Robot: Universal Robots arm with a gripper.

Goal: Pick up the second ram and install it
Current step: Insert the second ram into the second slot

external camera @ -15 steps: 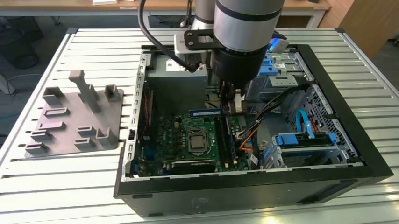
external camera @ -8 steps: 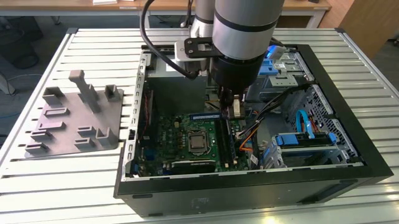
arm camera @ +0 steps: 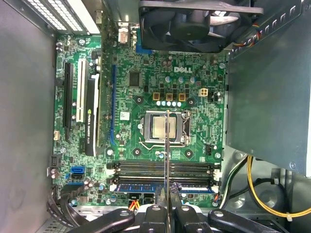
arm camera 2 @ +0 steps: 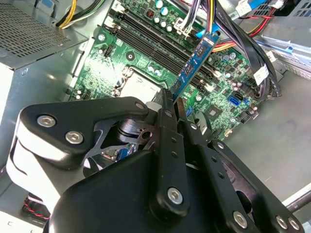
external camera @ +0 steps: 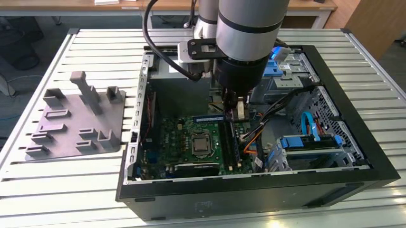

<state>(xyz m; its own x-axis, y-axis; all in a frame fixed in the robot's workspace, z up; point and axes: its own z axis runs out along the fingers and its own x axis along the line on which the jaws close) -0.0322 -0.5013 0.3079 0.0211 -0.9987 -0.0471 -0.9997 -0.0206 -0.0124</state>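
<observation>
My gripper [external camera: 239,114] hangs inside the open computer case, low over the green motherboard [external camera: 178,142]. It is shut on the second ram [arm camera 2: 194,63], a narrow blue board with dark chips that sticks out from between the fingers [arm camera 2: 167,121]. In the first wrist view the second ram [arm camera: 166,145] shows edge-on as a thin line running out from the gripper [arm camera: 166,203] over the processor socket [arm camera: 163,127] and the black memory slots [arm camera: 160,170]. Another blue stick [arm camera: 146,187] sits in the slot nearest the gripper. I cannot tell whether the held ram touches a slot.
The grey fixture plate [external camera: 76,123] with upright blocks lies on the slatted table at the exterior view's left. Inside the case are a fan [arm camera: 194,24], the grey power supply [arm camera: 267,97], cable bundles [arm camera 2: 233,29] and blue drive bays [external camera: 311,142]. The case walls [external camera: 254,190] close in around the arm.
</observation>
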